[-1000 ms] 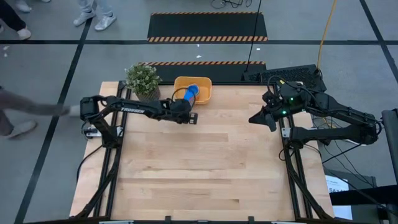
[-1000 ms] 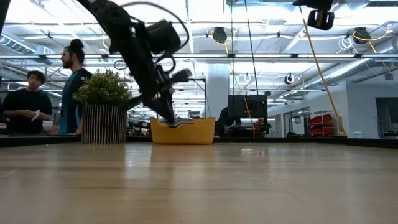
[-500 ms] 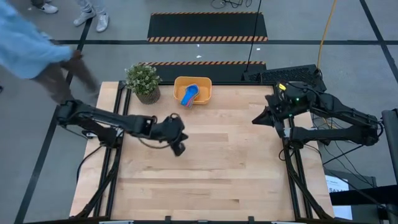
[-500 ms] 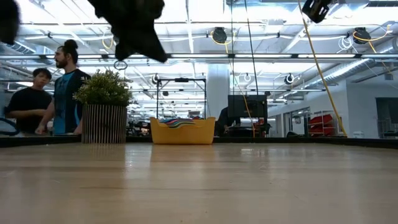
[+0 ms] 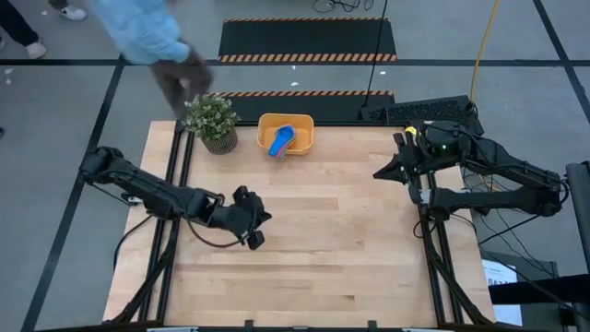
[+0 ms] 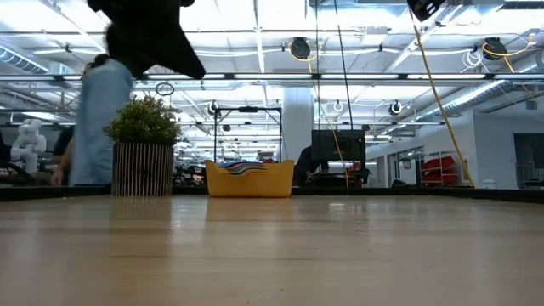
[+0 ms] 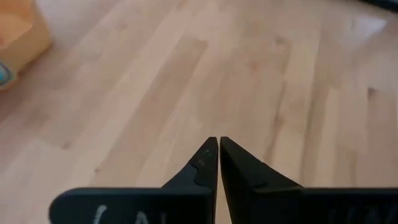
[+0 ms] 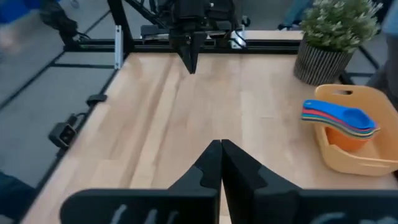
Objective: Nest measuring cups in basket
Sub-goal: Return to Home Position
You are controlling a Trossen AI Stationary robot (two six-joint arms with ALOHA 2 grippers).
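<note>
Nested measuring cups (image 5: 281, 141), likely light, rigid and best pinched by their handles, sit in the basket (image 5: 307, 129); left gripper (image 5: 254, 241) and right gripper (image 5: 379, 173) hover clenched, empty.

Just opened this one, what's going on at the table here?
Nothing is being handled right now. The measuring cups sit stacked inside the basket at the far edge of the table, beside a potted plant. The left gripper hangs shut and empty over bare wood, well apart from the basket. The right gripper is shut and empty too, above the table's right side. A person is passing behind the table.
</note>
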